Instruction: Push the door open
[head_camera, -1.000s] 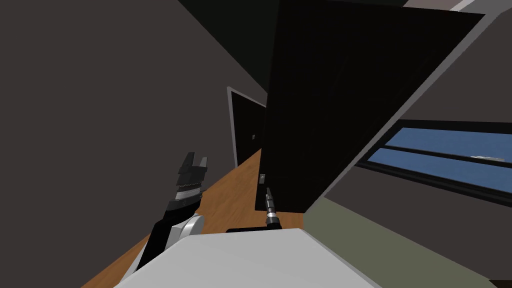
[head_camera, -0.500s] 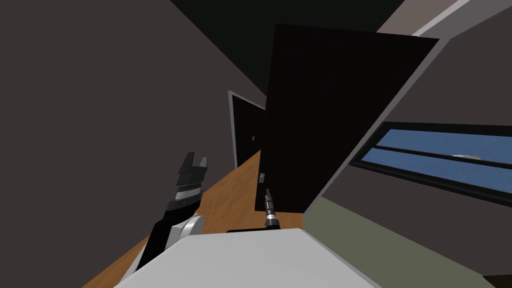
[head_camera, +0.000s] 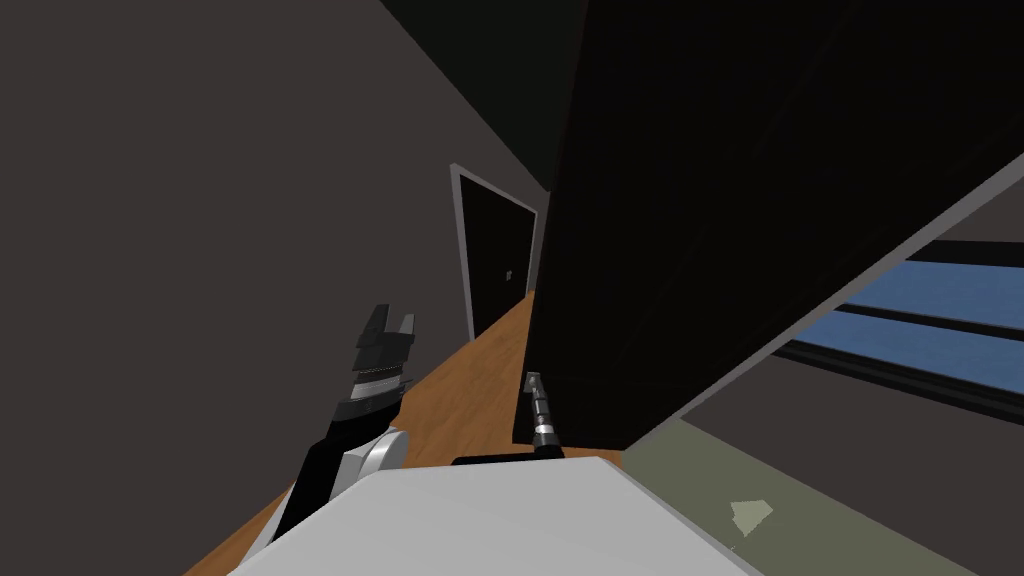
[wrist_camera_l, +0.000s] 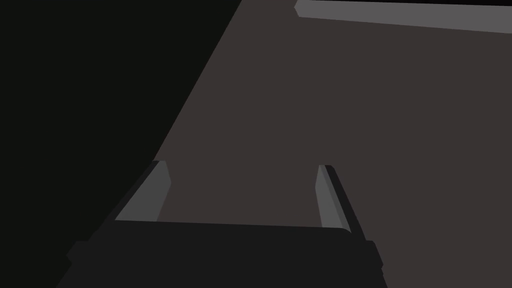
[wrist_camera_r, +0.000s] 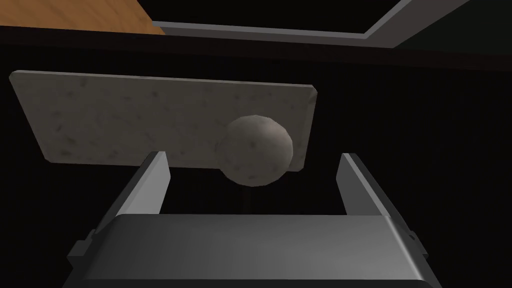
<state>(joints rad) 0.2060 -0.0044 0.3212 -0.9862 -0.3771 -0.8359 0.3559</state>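
The tall black door (head_camera: 700, 200) stands just ahead of me, its free edge toward the hallway. On it are a pale grey plate (wrist_camera_r: 125, 115) and a round grey knob (wrist_camera_r: 256, 150). My right gripper (wrist_camera_r: 252, 157) is open right at the knob, which sits between and just past the fingertips without either finger pressing it. From the head, the right gripper (head_camera: 537, 390) shows small at the door's lower edge. My left gripper (head_camera: 392, 322) is raised to the left, away from the door, and is open with nothing in it (wrist_camera_l: 242, 167).
A wooden floor (head_camera: 470, 380) runs down a narrow hallway to a second dark doorway with a grey frame (head_camera: 495, 260). A dark wall (head_camera: 200, 200) closes the left side. The grey door frame (head_camera: 850, 290) and a window (head_camera: 950, 310) lie to the right.
My head view has shifted: the door now looms larger, its top is out of the picture, and more of the far doorway shows. Both arms keep their places.
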